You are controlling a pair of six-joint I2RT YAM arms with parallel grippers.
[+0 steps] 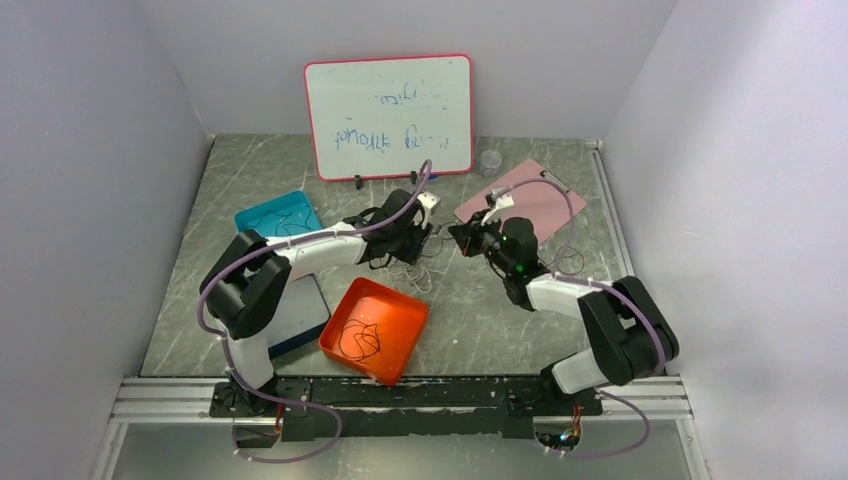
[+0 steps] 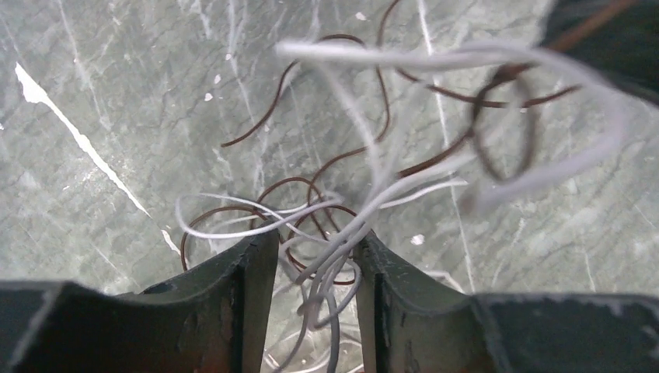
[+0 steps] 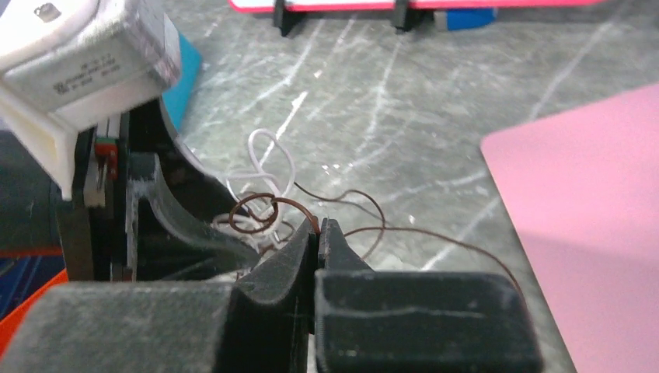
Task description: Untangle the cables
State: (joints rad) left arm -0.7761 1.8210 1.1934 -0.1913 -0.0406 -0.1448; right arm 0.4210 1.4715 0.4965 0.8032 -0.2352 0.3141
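Between the left end effector [image 2: 316,242] and right end effector [image 3: 319,227], tangled cables [image 2: 404,56]

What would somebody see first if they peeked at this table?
A messy tangle of white and brown cords in the middle of the table, with the left claw open around it and the right claw shut on a brown cord. Then the bright orange tray near the front, holding a coiled black cord.

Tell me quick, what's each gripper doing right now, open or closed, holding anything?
Left gripper: open, white cables running loose between its fingers.
Right gripper: shut, pinching the brown cable at its tips.
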